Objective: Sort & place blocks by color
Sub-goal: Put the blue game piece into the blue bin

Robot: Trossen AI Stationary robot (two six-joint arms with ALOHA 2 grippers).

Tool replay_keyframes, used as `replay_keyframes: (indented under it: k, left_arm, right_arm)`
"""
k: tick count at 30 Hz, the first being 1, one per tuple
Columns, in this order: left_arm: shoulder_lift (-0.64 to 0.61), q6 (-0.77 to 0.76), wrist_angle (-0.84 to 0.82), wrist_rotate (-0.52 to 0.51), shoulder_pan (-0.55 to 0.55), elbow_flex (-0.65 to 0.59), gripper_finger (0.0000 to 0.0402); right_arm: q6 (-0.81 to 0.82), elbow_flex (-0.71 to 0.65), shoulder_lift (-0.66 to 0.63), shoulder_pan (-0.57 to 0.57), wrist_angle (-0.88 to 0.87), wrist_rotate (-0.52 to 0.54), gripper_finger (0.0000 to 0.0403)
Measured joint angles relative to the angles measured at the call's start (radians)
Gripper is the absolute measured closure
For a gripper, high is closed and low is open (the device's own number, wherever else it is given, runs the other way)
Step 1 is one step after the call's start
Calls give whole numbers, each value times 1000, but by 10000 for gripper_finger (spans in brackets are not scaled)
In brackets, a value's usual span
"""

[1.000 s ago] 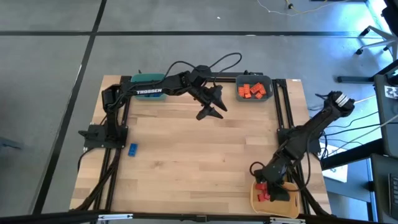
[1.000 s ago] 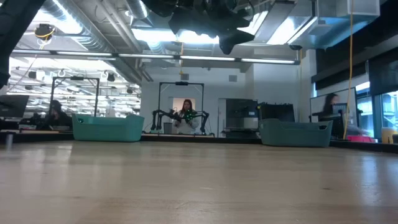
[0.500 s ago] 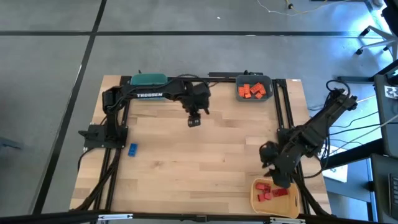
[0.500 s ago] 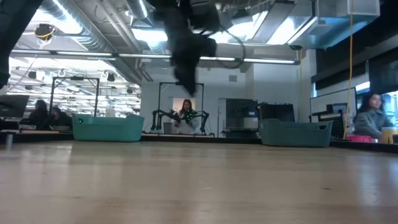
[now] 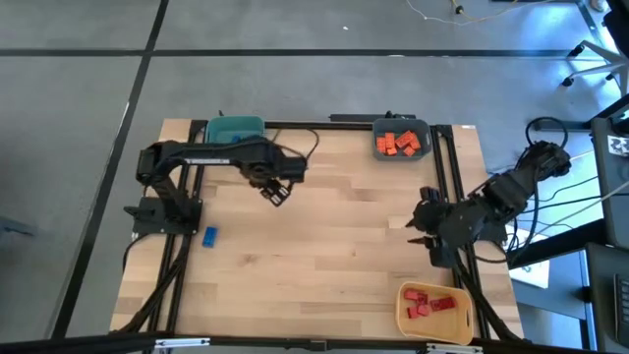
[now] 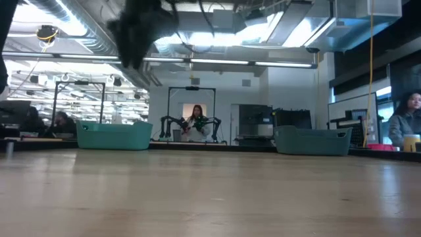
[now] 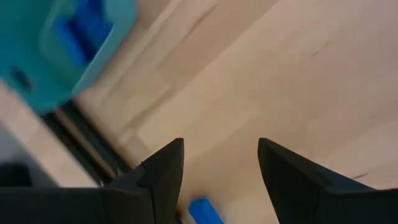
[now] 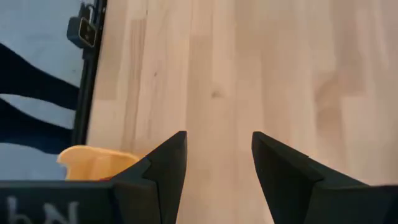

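Left gripper (image 5: 274, 193) hanging above the table (image 5: 324, 256) near the teal bin (image 5: 234, 129), fingers (image 7: 163, 171) standing apart, gripping nothing. Right gripper (image 5: 423, 222) hovering by the right rail, also apart and empty. Lying loose at the left side, one blue block (image 5: 209, 235); orange blocks (image 5: 398, 143) in the grey-blue bin (image 5: 426, 125), red blocks (image 5: 428, 304) in the yellow bin (image 5: 403, 313)

Robotics lab: another arm rig (image 6: 189, 125), exposed ceiling ducts (image 6: 99, 36).

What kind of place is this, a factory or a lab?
Probably a robotics lab: another robot rig stands across the room, people sit at desks, and open ducts run along the ceiling.
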Motion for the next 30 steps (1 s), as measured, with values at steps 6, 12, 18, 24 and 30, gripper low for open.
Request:
replay_keyframes:
  k: [6,12,18,24,30]
  left_arm:
    - [-87,-244,-35,-16,-78,-49,203]
    - [-139,-407,-46,66,-161,-227,203]
    - [-188,-552,-18,109,-232,-436,203]
    - [-251,-695,54,259,-304,-623,203]
    - [-337,-815,244,254,-398,-779,203]
  right_arm:
    - [-173,68,0,-70,4,123,221]
    - [-246,86,2,-176,7,205,221]
    - [-325,85,7,-261,36,189,221]
    - [-392,85,8,-306,97,161,221]
    - [-432,85,7,-336,138,127,221]
